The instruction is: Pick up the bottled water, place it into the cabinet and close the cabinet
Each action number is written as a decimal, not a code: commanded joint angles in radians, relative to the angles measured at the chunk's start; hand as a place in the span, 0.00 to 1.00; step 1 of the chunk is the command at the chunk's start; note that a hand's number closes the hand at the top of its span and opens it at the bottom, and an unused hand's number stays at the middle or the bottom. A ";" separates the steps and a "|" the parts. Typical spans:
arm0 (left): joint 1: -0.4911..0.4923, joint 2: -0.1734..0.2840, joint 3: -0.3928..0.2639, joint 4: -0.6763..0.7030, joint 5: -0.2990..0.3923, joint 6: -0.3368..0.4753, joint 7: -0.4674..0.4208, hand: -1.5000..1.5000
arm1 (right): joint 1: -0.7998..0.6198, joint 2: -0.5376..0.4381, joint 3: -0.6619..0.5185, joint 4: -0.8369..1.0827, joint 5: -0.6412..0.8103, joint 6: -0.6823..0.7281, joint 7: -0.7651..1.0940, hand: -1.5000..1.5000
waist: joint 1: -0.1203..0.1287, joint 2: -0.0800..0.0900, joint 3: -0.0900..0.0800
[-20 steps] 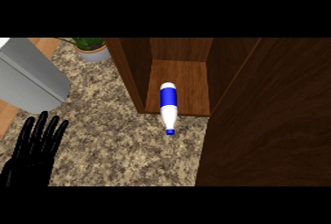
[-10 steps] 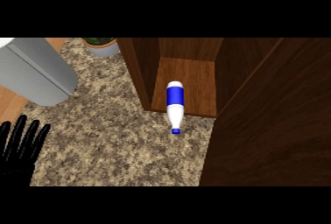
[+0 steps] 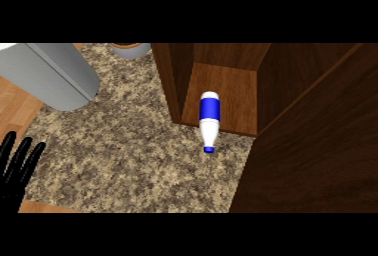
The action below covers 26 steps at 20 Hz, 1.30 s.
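One bottled water (image 3: 209, 116) lies on its side, half inside the open wooden cabinet (image 3: 225, 87), its blue cap jutting onto the granite counter (image 3: 133, 150). The left hand (image 3: 16, 167) rests at the left edge, fingers straight and spread, holding nothing.

I see the bottled water (image 3: 209, 120) lying on its side, white with a blue label band around its middle and a blue cap. Its base end rests on the floor board of the cabinet (image 3: 229, 90), and its neck and cap stick out past the cabinet's front edge over the speckled desk (image 3: 133, 150). The dark wooden cabinet stands open, its door (image 3: 317, 150) swung out at the right.
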 commanded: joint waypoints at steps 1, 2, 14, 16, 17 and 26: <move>-0.002 0.018 0.015 -0.001 0.023 -0.033 0.009 0.00 | -0.094 0.052 0.169 -0.010 0.005 0.029 0.090 1.00 | 0.028 0.008 -0.002; 0.005 0.025 0.018 0.004 0.020 -0.042 0.008 0.00 | -0.102 0.043 0.158 -0.021 0.012 0.031 0.104 1.00 | 0.033 0.006 -0.004; -0.024 0.055 0.043 0.013 0.035 -0.062 0.028 0.00 | -0.276 -0.025 0.079 -0.016 0.008 0.098 0.150 1.00 | 0.061 0.007 -0.010; -0.008 0.049 0.036 0.021 0.038 -0.073 0.025 0.00 | -0.289 -0.030 0.077 -0.014 0.002 0.105 0.158 1.00 | 0.065 0.006 -0.011; -0.015 0.057 0.049 0.030 0.039 -0.076 0.024 0.00 | -0.297 -0.041 0.072 -0.016 0.010 0.113 0.162 1.00 | 0.061 0.004 -0.013; -0.023 0.064 0.064 0.036 0.055 -0.091 0.027 0.00 | -0.329 -0.015 0.041 0.004 -0.030 0.093 0.162 1.00 | 0.059 0.015 -0.013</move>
